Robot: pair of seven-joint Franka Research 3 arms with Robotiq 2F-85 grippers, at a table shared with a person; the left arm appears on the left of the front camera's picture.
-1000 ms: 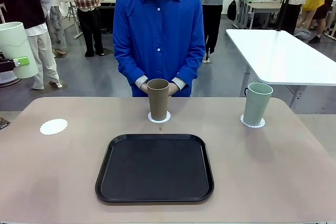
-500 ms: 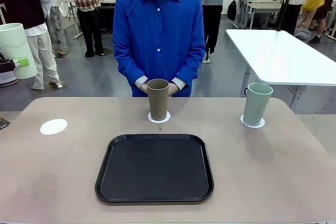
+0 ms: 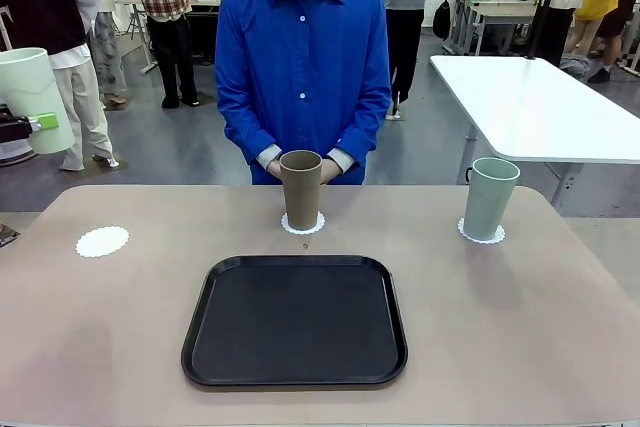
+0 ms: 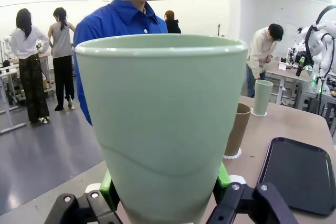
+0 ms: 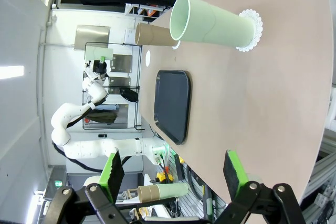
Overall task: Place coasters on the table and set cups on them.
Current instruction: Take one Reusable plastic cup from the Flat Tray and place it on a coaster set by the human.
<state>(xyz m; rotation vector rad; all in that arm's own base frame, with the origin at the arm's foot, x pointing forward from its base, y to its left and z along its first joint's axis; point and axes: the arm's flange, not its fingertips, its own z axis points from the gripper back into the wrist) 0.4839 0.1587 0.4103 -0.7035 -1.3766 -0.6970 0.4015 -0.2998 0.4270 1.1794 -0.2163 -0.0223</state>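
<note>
The left gripper (image 4: pixel 164 195) is clamped on 1 mint cup (image 4: pixel 161 124) – green pads (image 4: pixel 108 187) pressed to its sides – held upright above the table's (image 3: pixel 520 317) left edge. The right gripper (image 5: pixel 170 174) hangs wide open, empty. The tan cup (image 3: pixel 301 190) and the other mint cup (image 3: pixel 490 198) stand on coasters; 1 coaster (image 3: pixel 102 241) lies bare.

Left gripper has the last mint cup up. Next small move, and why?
Probably carry the mint cup, clamped in the left gripper, over the bare coaster and lower it. The tan cup and the other mint cup already stand on theirs; this one is held high off the table's left edge.
</note>
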